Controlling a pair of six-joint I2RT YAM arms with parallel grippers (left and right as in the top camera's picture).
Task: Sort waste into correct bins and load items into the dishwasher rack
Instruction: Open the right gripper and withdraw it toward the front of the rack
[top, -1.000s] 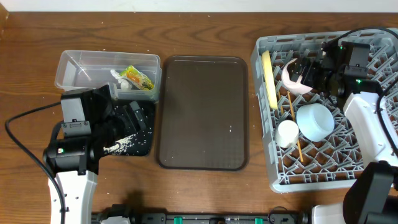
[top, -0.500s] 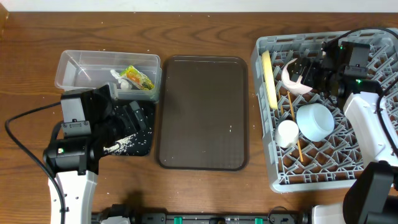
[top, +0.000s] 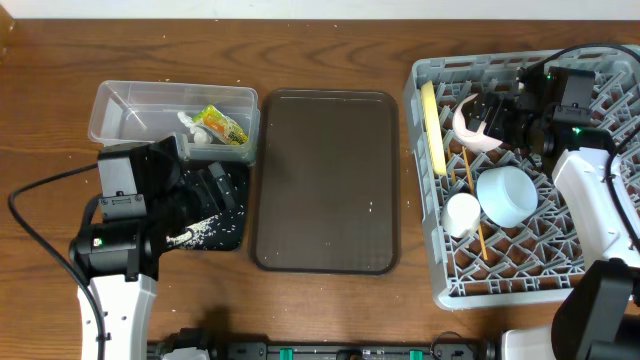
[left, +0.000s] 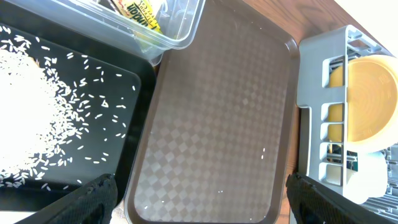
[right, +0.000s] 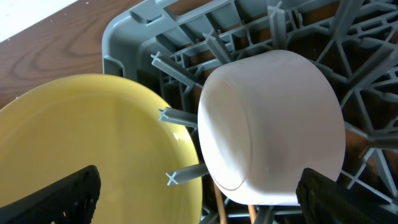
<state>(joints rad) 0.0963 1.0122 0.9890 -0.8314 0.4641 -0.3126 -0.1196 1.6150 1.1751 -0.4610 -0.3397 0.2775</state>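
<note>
I find both pincers released, nothing held. Left of the flat brown rectangular serving tray (top: 325, 180), the left pincer (left: 202, 202) hangs over the shallow black rectangular tray (top: 232, 215) of loose white rice grains (left: 25, 112). At the brown tray's far-left corner, the clear rectangular plastic tub (top: 120, 110) holds the green-and-orange snack wrapper (top: 225, 125) and the crumpled white paper scrap (top: 193, 128). Right of the brown tray, the large grey plastic dishwasher rack (top: 422, 240) carries the round yellow-green plate (top: 433, 125), light blue cup (top: 507, 195), pink-bottomed white bowl (top: 475, 135), small white cup (top: 462, 213) and thin wooden chopsticks (top: 475, 215), with the right pincer (right: 199, 193) above them.

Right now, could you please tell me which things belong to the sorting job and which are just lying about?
Job: clear tub, snack wrapper, black tray, rice, dishwasher rack, plate, white bowl, blue cup, small white cup, chopsticks.
Lying about: brown serving tray.
</note>
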